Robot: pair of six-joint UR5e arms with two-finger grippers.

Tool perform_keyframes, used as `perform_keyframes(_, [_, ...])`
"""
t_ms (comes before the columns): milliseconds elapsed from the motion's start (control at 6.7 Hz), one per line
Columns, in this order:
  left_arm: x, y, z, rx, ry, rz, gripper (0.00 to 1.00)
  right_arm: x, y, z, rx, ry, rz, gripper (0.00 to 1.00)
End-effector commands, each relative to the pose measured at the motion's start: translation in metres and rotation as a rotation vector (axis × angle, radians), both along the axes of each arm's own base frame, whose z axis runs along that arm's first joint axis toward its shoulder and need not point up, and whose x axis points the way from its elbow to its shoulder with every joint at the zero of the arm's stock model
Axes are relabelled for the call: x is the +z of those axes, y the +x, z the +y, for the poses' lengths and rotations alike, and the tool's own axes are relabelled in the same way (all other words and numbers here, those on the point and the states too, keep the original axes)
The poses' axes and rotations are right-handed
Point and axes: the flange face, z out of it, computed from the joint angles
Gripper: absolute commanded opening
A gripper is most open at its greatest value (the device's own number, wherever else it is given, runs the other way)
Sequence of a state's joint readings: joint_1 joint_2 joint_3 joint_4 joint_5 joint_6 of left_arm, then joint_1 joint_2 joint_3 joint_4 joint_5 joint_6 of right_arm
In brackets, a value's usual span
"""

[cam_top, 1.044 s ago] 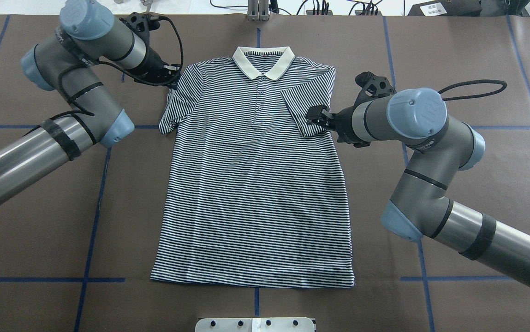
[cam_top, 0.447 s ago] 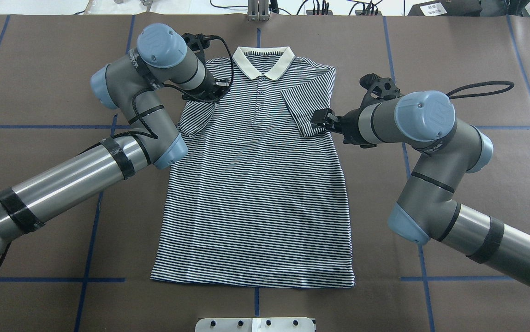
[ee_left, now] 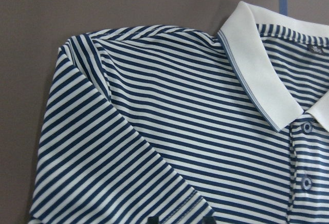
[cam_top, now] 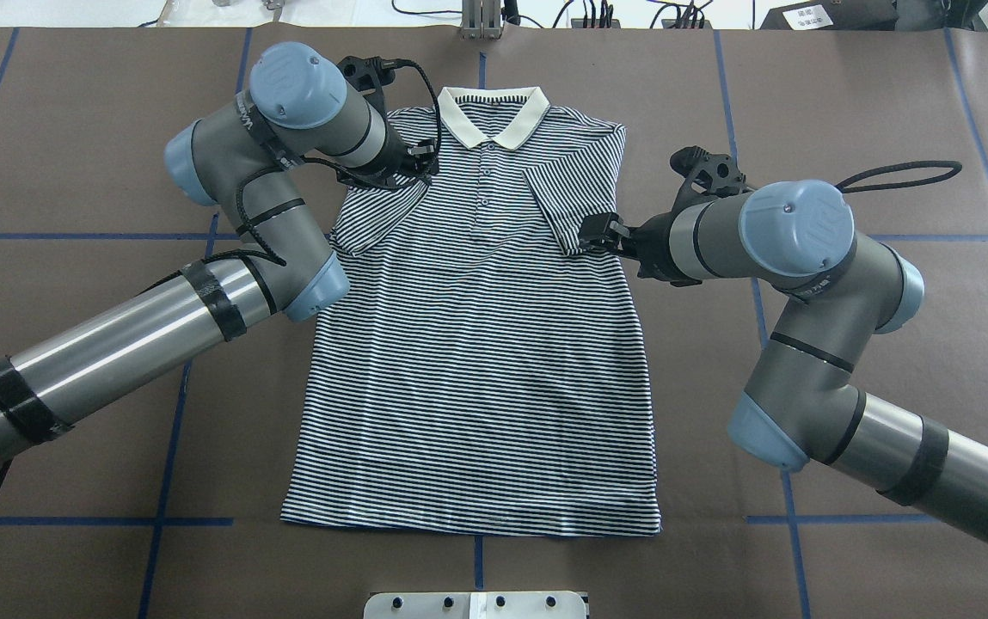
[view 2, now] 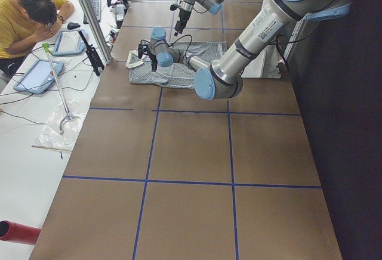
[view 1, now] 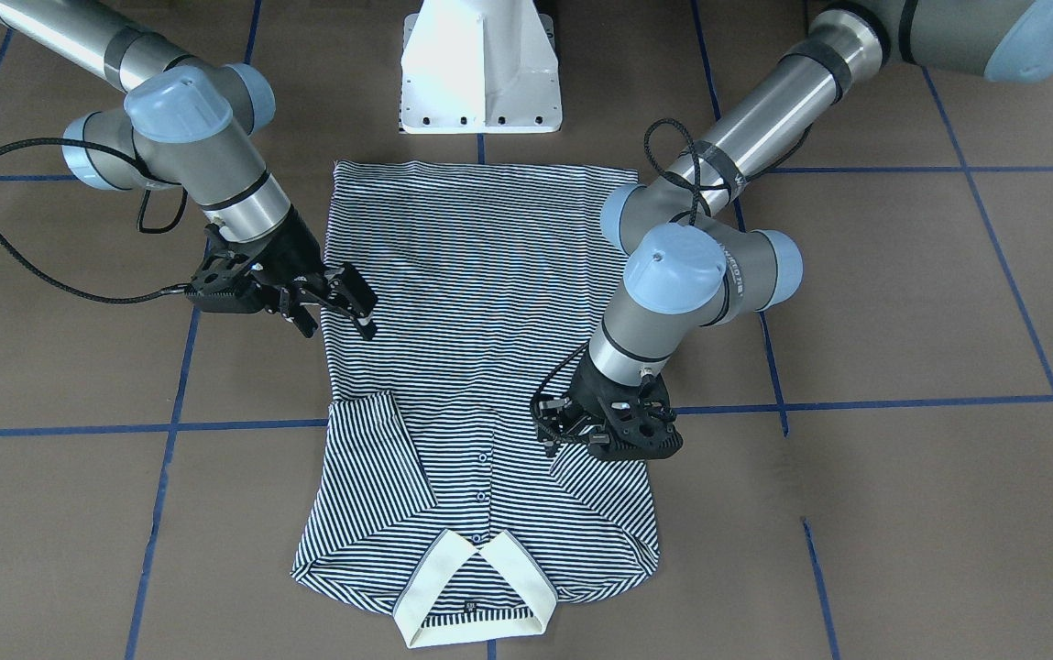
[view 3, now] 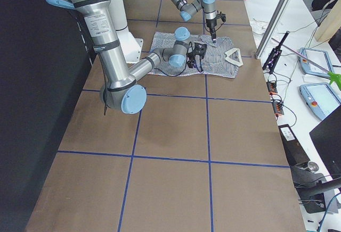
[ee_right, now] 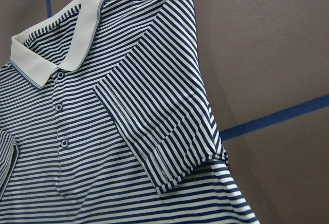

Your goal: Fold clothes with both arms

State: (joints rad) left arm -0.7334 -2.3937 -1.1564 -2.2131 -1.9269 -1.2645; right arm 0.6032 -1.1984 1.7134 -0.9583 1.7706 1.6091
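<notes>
The striped polo shirt (cam_top: 476, 361) lies flat, face up, cream collar (cam_top: 491, 116) at the far side. Its right sleeve (cam_top: 562, 206) lies folded in over the chest, also in the right wrist view (ee_right: 164, 126). My right gripper (cam_top: 594, 232) is open and empty at that sleeve's outer edge, seen too in the front view (view 1: 343, 307). My left gripper (cam_top: 422, 162) is over the chest near the collar, letting go of the hem of the left sleeve (cam_top: 373, 215), which is drawn in over the shirt. The left wrist view shows that sleeve (ee_left: 103, 172) close up.
The white pedestal base (view 1: 480, 64) stands behind the shirt's hem. A metal plate (cam_top: 476, 604) sits at the near table edge. Blue tape lines cross the brown table (cam_top: 72, 430). An operator (view 2: 30, 15) sits past the far side, with tablets and cables.
My left gripper carried the left sleeve from the shirt's outer side in over the chest, then a little further inward. My right gripper drew back slightly from the folded right sleeve.
</notes>
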Motion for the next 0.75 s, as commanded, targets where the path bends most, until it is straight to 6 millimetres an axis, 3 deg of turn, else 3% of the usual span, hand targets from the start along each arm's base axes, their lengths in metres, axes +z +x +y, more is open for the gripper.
perform_keyframes(0, [0.007, -0.032, 0.08, 0.051, 0.055, 0.073, 0.73, 0.006, -0.039, 0.11, 0.031, -0.094, -0.038, 1.0])
perform_keyframes(149, [0.021, -0.058, 0.106, 0.082, 0.056, 0.094, 0.69, 0.017, -0.059, 0.166, 0.023, -0.067, 0.021, 0.98])
perform_keyframes(447, [0.029, -0.064, 0.116, 0.11, 0.025, 0.11, 0.69, 0.02, -0.07, 0.238, 0.029, -0.131, 0.101, 0.9])
perform_keyframes(597, [0.034, -0.062, 0.115, 0.109, 0.019, 0.103, 0.7, 0.01, -0.061, 0.251, 0.018, -0.138, 0.167, 0.89])
